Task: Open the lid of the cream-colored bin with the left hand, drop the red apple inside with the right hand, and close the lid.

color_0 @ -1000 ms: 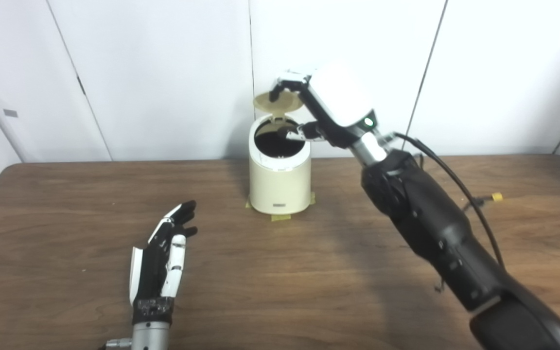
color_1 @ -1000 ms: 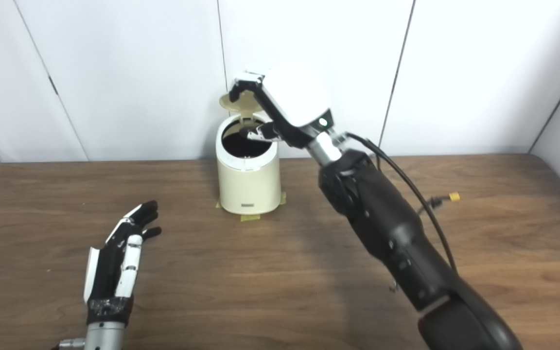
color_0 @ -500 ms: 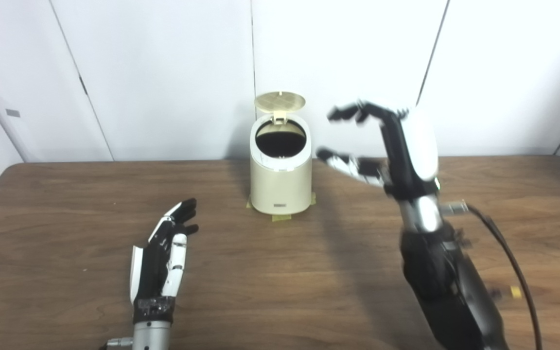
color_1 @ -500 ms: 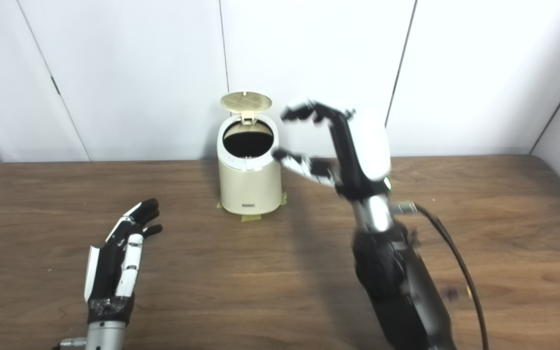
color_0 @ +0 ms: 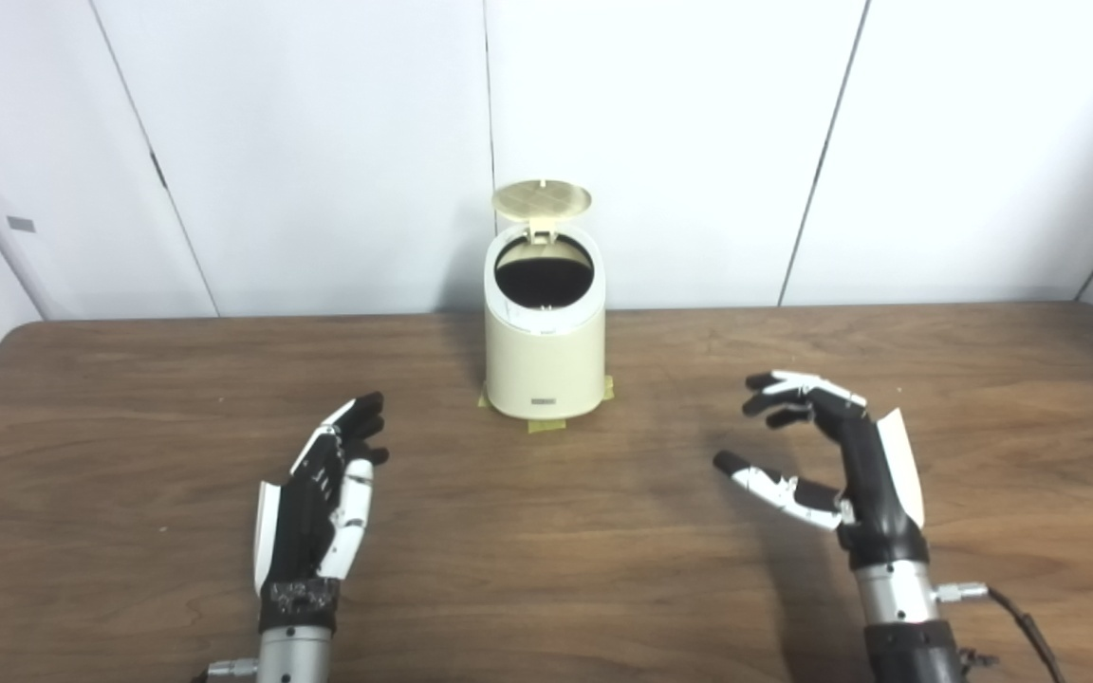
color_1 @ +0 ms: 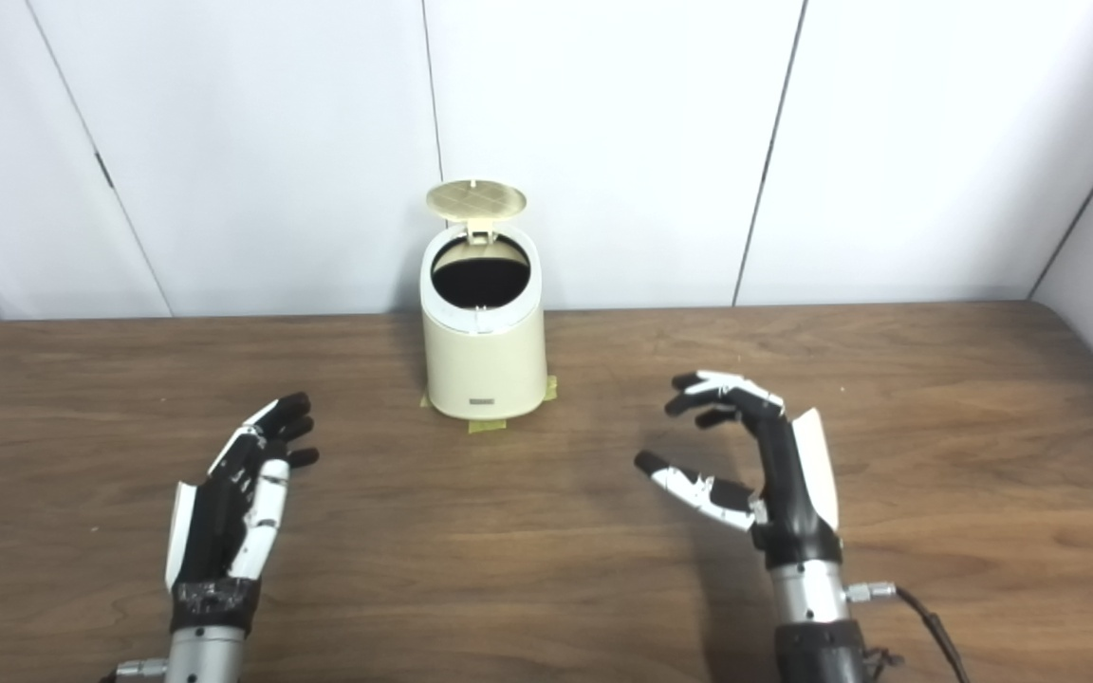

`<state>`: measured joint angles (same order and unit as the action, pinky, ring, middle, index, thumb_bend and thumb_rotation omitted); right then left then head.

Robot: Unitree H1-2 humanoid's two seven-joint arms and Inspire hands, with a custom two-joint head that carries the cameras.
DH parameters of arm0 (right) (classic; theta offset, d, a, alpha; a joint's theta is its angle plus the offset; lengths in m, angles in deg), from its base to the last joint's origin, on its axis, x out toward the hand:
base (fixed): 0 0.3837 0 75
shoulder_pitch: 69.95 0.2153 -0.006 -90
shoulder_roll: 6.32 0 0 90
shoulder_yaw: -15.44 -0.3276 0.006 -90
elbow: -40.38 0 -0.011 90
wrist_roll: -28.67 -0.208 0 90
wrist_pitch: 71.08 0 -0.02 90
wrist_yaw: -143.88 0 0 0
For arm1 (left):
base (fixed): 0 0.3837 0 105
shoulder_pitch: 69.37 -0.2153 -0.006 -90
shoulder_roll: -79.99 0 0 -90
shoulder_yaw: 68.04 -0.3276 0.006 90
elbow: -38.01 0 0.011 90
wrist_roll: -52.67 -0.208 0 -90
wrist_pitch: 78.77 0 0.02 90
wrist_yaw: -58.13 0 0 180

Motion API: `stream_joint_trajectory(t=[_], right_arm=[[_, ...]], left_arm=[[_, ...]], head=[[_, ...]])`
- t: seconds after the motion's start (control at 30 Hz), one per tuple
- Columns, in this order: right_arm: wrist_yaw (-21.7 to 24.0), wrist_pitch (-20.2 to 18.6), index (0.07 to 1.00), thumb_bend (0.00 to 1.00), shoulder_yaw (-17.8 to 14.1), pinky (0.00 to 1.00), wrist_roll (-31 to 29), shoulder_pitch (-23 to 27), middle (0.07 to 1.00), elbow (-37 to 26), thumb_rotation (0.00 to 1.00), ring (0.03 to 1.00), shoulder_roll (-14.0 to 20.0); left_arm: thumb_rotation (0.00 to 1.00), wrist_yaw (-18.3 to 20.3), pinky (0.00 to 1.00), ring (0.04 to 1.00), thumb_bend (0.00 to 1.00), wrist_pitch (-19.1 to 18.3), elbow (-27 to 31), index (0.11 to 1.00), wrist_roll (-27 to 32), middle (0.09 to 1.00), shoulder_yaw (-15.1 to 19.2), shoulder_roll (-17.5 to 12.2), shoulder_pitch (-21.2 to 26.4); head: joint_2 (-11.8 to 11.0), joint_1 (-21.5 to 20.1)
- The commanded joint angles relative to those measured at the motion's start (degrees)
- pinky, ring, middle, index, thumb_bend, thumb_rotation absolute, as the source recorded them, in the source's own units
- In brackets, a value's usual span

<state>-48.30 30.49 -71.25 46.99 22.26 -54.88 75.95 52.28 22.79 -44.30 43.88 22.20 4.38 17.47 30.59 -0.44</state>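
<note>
I had the right hand [color_0: 841, 465] back over the near right part of the table [color_0: 603, 569], well apart from the cream-colored bin [color_0: 545, 351]; a second before, it had been up at the bin's mouth with its fingers at the lid [color_0: 543, 198], and half a second before, it was swinging down beside the bin. It ended empty, fingers curled loosely and spread from the thumb, palm facing left, holding nothing. The left hand [color_0: 314, 507] had not moved across the frames: it sat over the near left of the table, fingers bent and close together, also holding nothing, well away from the bin. The bin stood at the far middle of the table near the wall, on bits of yellowish tape [color_0: 546, 424], same spot as before. Its lid was tipped up on the rear hinge, standing open, unchanged from the earlier frames. The opening was dark and I could not tell what lay inside. I saw no red apple on the table or in either hand, so I could not tell where it was.
</note>
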Motion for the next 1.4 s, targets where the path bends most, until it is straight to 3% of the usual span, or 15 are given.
stream_joint_trajectory(t=[0.0,0.03,0.1,0.3,0.43,0.57,0.67,0.8,0.97,1.13,1.2,1.37], right_arm=[[0.79,2.25,0.586,0.38,-1.48,0.58,-4.28,0.84,0.683,-0.46,0.27,0.665,-0.36],[1.09,2.56,0.644,0.32,-1.79,0.59,-5.44,0.76,0.693,0.05,0.36,0.678,-0.61],[1.65,2.68,0.674,0.27,-2.23,0.60,-6.82,0.76,0.700,0.66,0.42,0.682,-0.96],[2.07,2.25,0.683,0.24,-2.92,0.60,-6.99,0.83,0.700,1.50,0.40,0.676,-1.72],[2.72,1.18,0.684,0.22,-3.13,0.60,-6.68,0.58,0.698,1.05,0.36,0.674,-2.04],[3.57,0.21,0.697,0.22,-3.10,0.61,-6.33,0.41,0.710,0.71,0.41,0.689,-2.00],[3.94,-0.29,0.697,0.23,-3.28,0.61,-6.28,0.33,0.710,0.41,0.41,0.692,-2.24],[4.20,-0.05,0.699,0.22,-3.29,0.62,-5.83,0.38,0.712,0.75,0.40,0.696,-2.05],[4.97,-0.80,0.705,0.23,-3.61,0.64,-7.19,0.08,0.721,0.64,0.40,0.709,-2.46],[4.87,-1.30,0.704,0.23,-3.65,0.63,-6.29,-0.05,0.716,0.35,0.42,0.700,-2.55],[4.93,-1.25,0.704,0.23,-3.69,0.63,-6.43,-0.07,0.717,0.41,0.41,0.700,-2.59],[4.94,-0.86,0.702,0.24,-3.96,0.64,-7.53,0.05,0.716,0.81,0.37,0.701,-3.06]], left_arm=[[0.52,-0.20,0.73,0.823,0.21,1.48,0.91,0.800,-1.08,0.832,0.41,-0.93,-0.08],[0.48,-0.07,0.73,0.821,0.21,1.58,0.92,0.798,-0.99,0.831,0.45,-1.05,-0.02],[0.44,0.04,0.74,0.820,0.21,1.85,0.87,0.794,-1.02,0.830,0.50,-1.22,0.10],[0.38,0.11,0.71,0.799,0.23,0.17,2.73,0.776,-2.33,0.811,1.02,-1.76,2.07],[0.46,-0.02,0.70,0.792,0.22,-2.12,5.30,0.773,-5.32,0.803,1.89,-3.20,7.53],[0.68,1.56,0.73,0.845,0.34,-8.39,7.68,0.822,-7.23,0.848,2.23,-5.52,14.92],[0.85,3.06,0.82,0.888,0.42,-13.50,8.96,0.863,-10.54,0.881,1.53,-7.21,21.07],[0.97,6.59,0.89,0.930,0.60,-21.02,10.27,0.896,-15.30,0.915,-0.77,-9.41,27.70],[1.00,11.96,0.94,0.961,0.78,-30.49,10.11,0.920,-19.00,0.943,-4.42,-10.17,36.68],[1.00,16.47,0.99,0.998,0.88,-37.25,8.73,0.932,-24.74,0.972,-8.97,-10.63,43.75],[1.00,17.83,1.00,1.000,0.95,-38.22,7.38,0.930,-27.01,0.979,-10.79,-10.64,45.82],[0.98,22.06,1.00,1.000,0.99,-38.43,3.41,0.944,-34.00,0.982,-14.66,-11.82,50.47]], head=[[0.05,-0.02],[0.04,0.00],[-0.12,0.09],[-0.35,0.24],[-0.56,0.55],[-0.56,0.57],[-0.59,0.79],[-0.56,1.07],[-0.88,1.08],[-0.96,1.15],[-0.99,1.03],[-1.30,1.01]])
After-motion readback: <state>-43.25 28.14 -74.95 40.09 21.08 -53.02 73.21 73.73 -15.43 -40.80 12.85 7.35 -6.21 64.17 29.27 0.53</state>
